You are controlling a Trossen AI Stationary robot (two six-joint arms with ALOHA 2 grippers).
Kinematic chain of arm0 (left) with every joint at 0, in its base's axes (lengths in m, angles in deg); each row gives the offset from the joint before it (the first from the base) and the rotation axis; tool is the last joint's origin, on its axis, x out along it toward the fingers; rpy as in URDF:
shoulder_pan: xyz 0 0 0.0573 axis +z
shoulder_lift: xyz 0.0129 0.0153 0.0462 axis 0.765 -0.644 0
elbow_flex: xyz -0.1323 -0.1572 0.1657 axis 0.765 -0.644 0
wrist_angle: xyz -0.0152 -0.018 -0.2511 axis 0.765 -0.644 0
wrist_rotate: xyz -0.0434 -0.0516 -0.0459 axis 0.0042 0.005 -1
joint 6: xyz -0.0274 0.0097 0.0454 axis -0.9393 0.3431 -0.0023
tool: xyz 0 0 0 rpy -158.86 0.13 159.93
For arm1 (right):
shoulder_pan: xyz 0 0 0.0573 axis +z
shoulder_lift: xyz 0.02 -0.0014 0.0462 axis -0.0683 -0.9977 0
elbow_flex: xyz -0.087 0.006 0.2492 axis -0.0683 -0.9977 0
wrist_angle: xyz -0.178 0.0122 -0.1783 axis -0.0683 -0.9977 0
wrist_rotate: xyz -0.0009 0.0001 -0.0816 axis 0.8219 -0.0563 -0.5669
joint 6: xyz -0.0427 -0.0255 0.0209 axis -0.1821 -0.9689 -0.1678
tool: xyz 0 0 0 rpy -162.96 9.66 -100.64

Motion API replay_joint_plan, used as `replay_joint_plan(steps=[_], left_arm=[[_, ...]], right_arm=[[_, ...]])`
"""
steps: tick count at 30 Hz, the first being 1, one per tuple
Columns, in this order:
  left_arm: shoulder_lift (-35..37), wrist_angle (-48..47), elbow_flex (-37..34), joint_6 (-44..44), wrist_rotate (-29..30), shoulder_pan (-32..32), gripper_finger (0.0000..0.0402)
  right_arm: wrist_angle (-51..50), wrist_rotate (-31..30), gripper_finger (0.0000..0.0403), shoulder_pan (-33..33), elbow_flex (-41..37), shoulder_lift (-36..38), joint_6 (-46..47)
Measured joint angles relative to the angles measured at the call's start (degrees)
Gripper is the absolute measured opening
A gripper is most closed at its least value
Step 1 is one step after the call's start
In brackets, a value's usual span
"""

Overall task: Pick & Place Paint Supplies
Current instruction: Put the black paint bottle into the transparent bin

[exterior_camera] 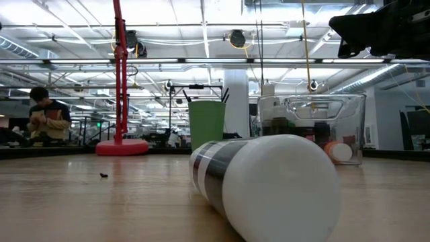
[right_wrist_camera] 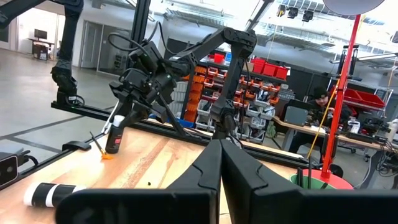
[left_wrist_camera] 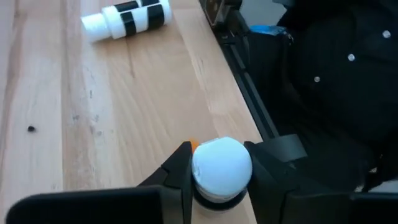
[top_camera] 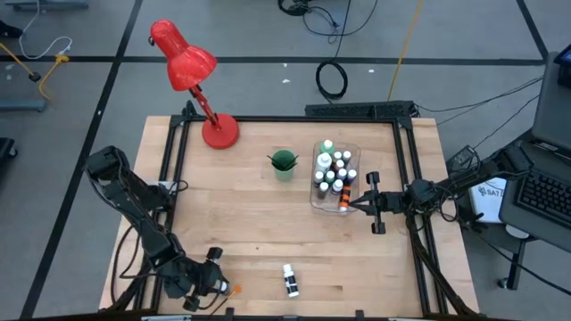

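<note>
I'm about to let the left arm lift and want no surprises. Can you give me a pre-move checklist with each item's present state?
1. Left gripper around the small white-capped bottle: ok, a finger sits on each side of the cap.
2. Grip closed on it: ok.
3. Bottle upright near the table's front edge: ok in the right wrist view.
4. Lying black-banded bottle apart from the left gripper: ok.
5. Right gripper shut and empty, beside the clear bin: ok.
6. Room left in the bin among the bottles already there: ok.
</note>
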Motion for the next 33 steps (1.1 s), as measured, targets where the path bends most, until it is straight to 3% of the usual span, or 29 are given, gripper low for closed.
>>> replay_joint_plan(steps=[7, 11, 14, 18, 23, 28, 33], left_arm=[[4.18, -0.89, 2.26, 10.56, -6.37, 12.17, 0.01], [8.13, -1.99, 9.8, 17.38, -4.8, 21.52, 0.01], [8.04, -11.3, 18.15, 15.08, -4.0, 29.16, 0.01], [1.92, -24.72, 28.73, 16.99, -9.09, 37.9, 0.01], [-10.0, -25.04, 41.84, 24.98, -19.2, 45.96, 0.01], [-22.61, -25.37, 53.74, 32.56, -19.43, 49.59, 0.01], [-30.82, -24.11, 61.61, 34.76, -17.47, 52.11, 0.01]], right_arm=[[-0.01, 0.0, 0.0004, -0.01, -0.01, -0.02, -0.06], [0.07, -0.01, 0.0004, 0.0, 0.0, -0.02, 0.03], [0.23, 0.0, 0.0004, -0.01, 0.0, -0.01, -0.02], [0.18, 0.0, 0.0004, -0.02, -0.02, -0.02, -0.1], [-0.24, 0.0, 0.0004, -0.01, -0.01, -0.36, 0.9], [-1.98, 1.56, 0.0004, 0.0, 0.0, -0.46, 2.83], [-1.94, 3.25, 0.0004, 0.26, -0.01, -0.46, 2.82]])
